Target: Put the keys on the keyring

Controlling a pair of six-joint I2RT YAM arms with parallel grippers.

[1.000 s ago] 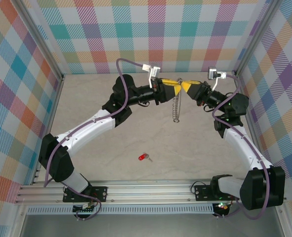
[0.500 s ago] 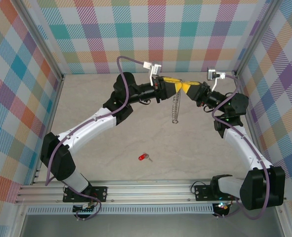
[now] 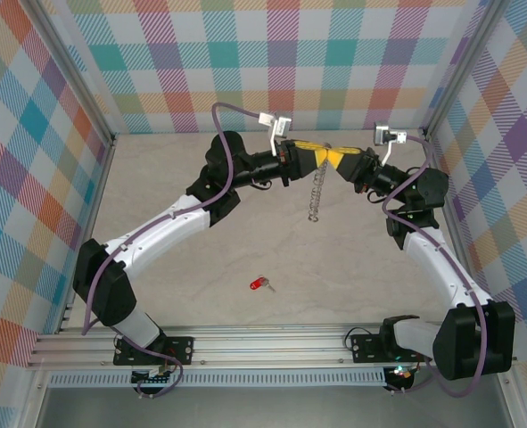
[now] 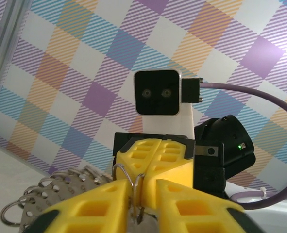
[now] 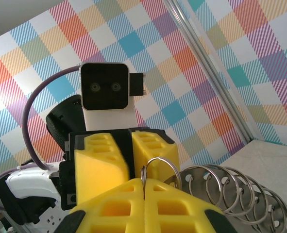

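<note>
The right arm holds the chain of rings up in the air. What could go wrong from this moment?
The left gripper is part open around the rings and only the right gripper pinches a thin ring at one end of the keyring, jaws tip to tip; a ring may slip and the chain drop onto the table.
The red key lies apart, near the arm bases, and no jaws are near it.

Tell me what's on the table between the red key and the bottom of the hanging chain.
Nothing: the top view shows bare table between the red key and the keyring chain.
</note>
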